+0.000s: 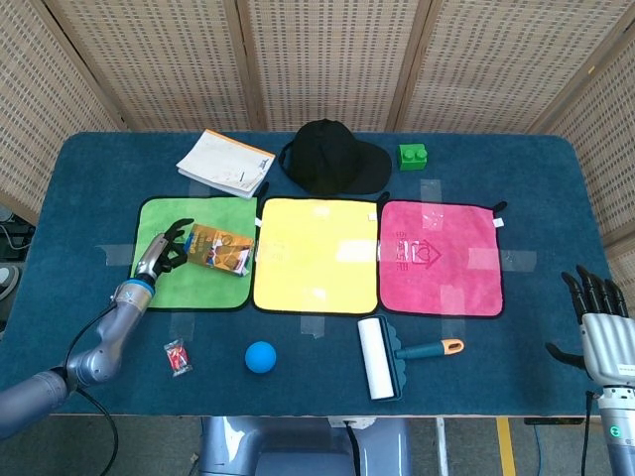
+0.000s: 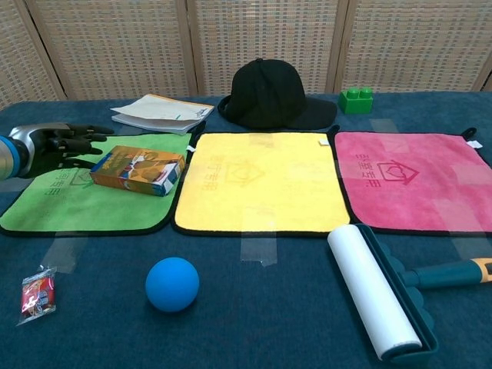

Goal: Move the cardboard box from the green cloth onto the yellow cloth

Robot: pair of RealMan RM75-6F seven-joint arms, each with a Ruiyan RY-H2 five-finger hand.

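Observation:
The cardboard box [image 1: 220,250] [image 2: 138,170], orange with a blue end, lies on the right part of the green cloth [image 1: 193,285] [image 2: 77,204], close to the edge facing the yellow cloth [image 1: 316,253] [image 2: 257,181]. My left hand [image 1: 167,251] [image 2: 58,146] reaches in from the left with fingers spread, its fingertips touching the box's left end. It does not enclose the box. My right hand [image 1: 600,319] hangs off the table's front right corner, fingers apart and holding nothing. The yellow cloth is bare.
A notebook [image 1: 226,162], black cap [image 1: 332,157] and green brick [image 1: 413,156] lie behind the cloths. A pink cloth [image 1: 440,256] is right of the yellow one. A lint roller [image 1: 382,357], blue ball [image 1: 260,356] and red packet [image 1: 178,356] lie near the front edge.

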